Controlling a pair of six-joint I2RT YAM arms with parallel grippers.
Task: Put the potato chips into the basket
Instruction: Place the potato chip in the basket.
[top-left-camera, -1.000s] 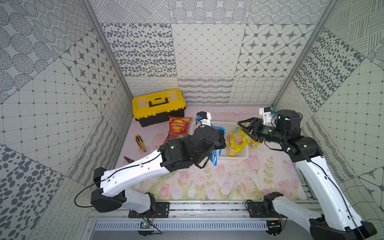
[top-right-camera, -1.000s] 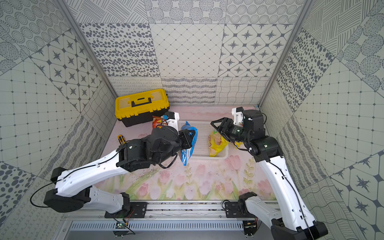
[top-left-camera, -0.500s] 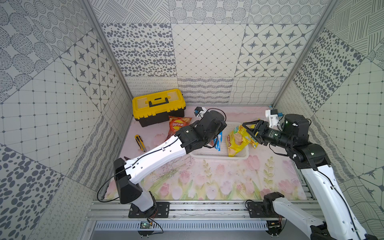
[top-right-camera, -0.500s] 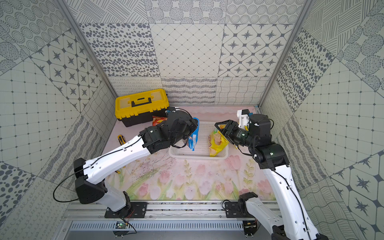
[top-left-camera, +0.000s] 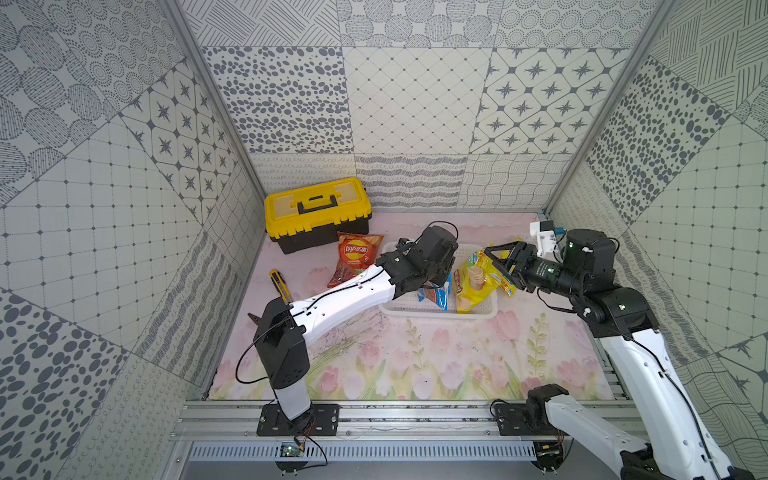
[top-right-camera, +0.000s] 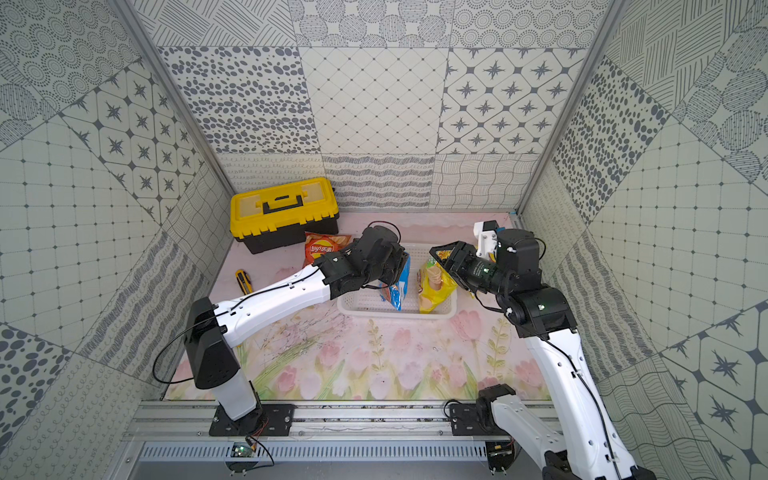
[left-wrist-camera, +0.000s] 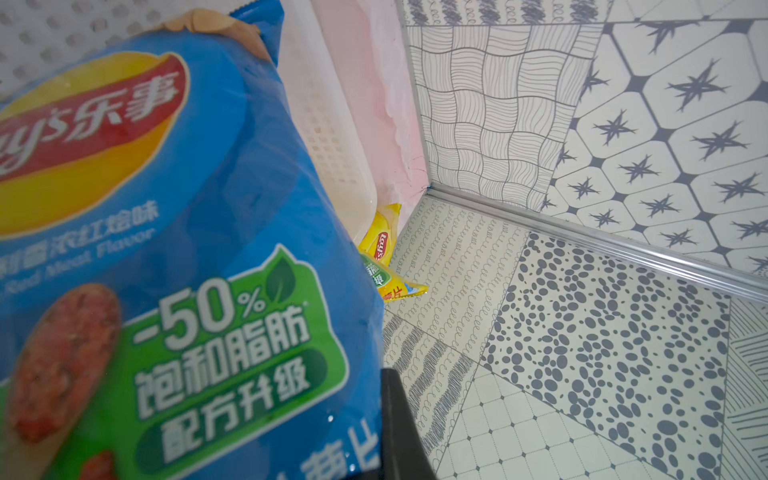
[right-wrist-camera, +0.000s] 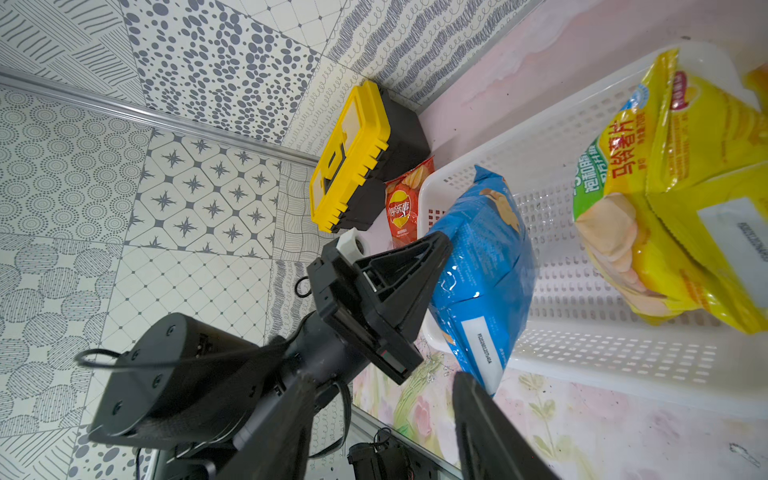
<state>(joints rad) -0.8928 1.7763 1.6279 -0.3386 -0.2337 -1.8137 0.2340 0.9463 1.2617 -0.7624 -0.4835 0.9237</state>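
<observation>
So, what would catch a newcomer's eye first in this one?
Probably the left gripper, jaws shut on a blue chip bag dangling over the white basket. A yellow chip bag stands propped inside it. A red-orange chip bag lies outside on the floral mat, in front of the yellow toolbox.

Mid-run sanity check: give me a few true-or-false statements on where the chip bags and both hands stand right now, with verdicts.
1. The left hand is shut on the blue bag. True.
2. The red-orange bag is in the basket. False: it lies on the mat beside the toolbox.
3. A yellow bag stands inside the basket. True.
4. The toolbox lid is open. False: it is closed.
5. The right hand grips the blue bag. False: its jaws stand open, by the yellow bag.
</observation>
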